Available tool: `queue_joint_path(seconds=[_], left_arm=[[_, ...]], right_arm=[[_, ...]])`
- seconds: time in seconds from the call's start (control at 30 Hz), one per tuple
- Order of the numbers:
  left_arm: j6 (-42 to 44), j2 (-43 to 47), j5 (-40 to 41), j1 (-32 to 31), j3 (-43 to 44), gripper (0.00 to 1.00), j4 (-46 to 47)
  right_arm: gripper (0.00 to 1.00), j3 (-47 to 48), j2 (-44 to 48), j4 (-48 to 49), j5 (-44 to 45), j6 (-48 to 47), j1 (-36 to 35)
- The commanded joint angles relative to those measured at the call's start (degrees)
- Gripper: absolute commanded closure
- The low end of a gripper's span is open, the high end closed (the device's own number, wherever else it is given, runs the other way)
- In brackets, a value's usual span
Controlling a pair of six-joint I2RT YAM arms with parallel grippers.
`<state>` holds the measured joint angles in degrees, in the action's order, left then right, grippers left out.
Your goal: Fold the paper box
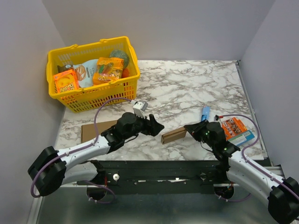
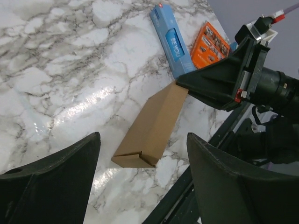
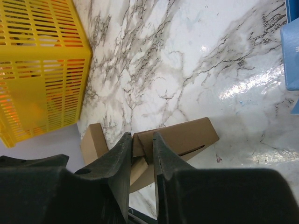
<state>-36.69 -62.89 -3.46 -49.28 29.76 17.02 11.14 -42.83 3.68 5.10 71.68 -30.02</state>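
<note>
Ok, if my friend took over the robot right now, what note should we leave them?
Left claw: open, close to the left end of the thin brown cardboard paper box, not touching it.
Right claw: shut on a flap at the box's right end.
Box: between the two claws, near the front edge of the white marble table.
Done: the box is shaped into a long, slim sleeve.
Left: probably tucking in the end flaps. I cannot tell how closed they are.
</note>
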Motion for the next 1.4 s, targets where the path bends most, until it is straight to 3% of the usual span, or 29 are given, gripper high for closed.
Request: queue_joint_path(seconds=[0.0, 0.57, 1.0, 1.23, 1.33, 1.37], left_arm=[[-6.6, -4.1, -9.4, 0.9, 0.5, 0.21, -1.3], [-9.7, -10.5, -12.1, 2.1, 1.6, 0.23, -3.3], [-13.1, -13.5, -12.3, 3.1, 0.8, 0.18, 1.3], [-11.6, -15.2, -15.7, 3.2, 2.3, 0.25, -0.9], [-11.7, -16.3, -17.3, 3.7, 2.3, 0.31, -0.4], [-11.7, -16.6, -17.5, 3.7, 2.4, 0.38, 0.0]], right_arm=[[1.00, -1.5, -1.5, -7.5, 0.7, -1.4, -0.8], [1.00, -1.6, -1.6, -7.5, 0.9, -1.0, -1.1], [1.00, -1.7, -1.3, -7.5, 0.8, -0.9, -1.2], [0.99, -1.6, -1.1, -7.8, 1.0, -0.8, -1.3], [1.00, -1.6, -0.7, -8.0, 1.1, -0.8, -1.3], [1.00, -1.7, -0.6, -8.1, 1.1, -0.7, -1.3]])
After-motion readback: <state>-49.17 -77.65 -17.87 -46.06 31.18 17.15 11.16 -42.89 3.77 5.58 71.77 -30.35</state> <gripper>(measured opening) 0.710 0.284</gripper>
